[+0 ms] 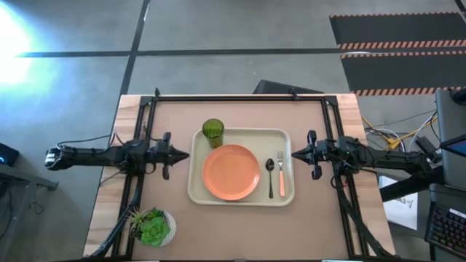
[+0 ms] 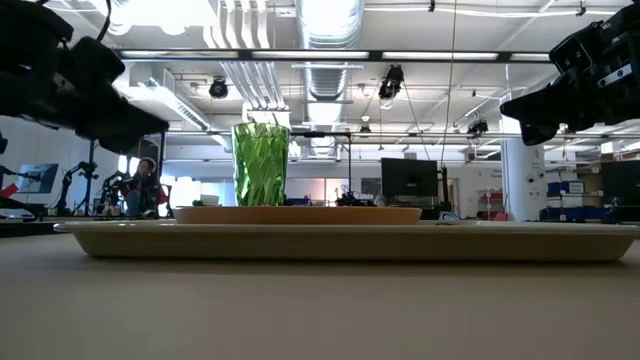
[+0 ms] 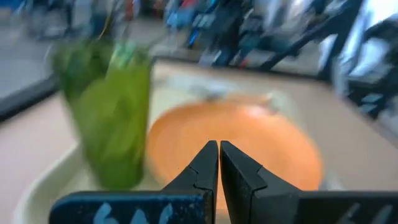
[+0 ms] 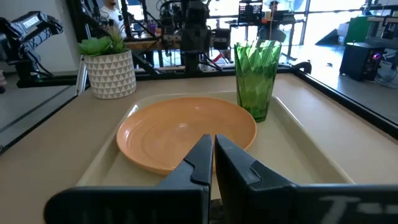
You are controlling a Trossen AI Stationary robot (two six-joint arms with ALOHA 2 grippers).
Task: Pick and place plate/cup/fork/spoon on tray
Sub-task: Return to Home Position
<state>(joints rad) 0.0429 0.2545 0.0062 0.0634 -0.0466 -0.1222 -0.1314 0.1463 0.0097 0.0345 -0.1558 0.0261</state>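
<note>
- With all four pieces of tableware lying on the tray, the task reads as finished, and nothing is left loose on the desk to collect.
- Nearest the front rim, the plate sits flat at the tray's middle, likely because it is the widest piece and needs the broadest floor.
- Just beside the plate, on the right arm's side, the spoon and the fork lie parallel in the strip between plate and tray rim, close together but apart from the plate.
- At the far corner on the left arm's side, the cup stands upright inside the rim, near the plate's edge; whether the two touch cannot be told.
- The left pincer hovers off the tray's left edge, its fingers pressed together and holding nothing.
- The right pincer hovers off the tray's right edge, fingers likewise closed on nothing.
- Both arms ride above the desk in the low view, well over rim height, so either could draw back outward without crossing the tray.
- The white pot of green leaves stands near the desk's front left corner, well apart from the tray and out of both arms' lines.
- Open desk runs along the front; the black frame rails hem in both sides.
</note>
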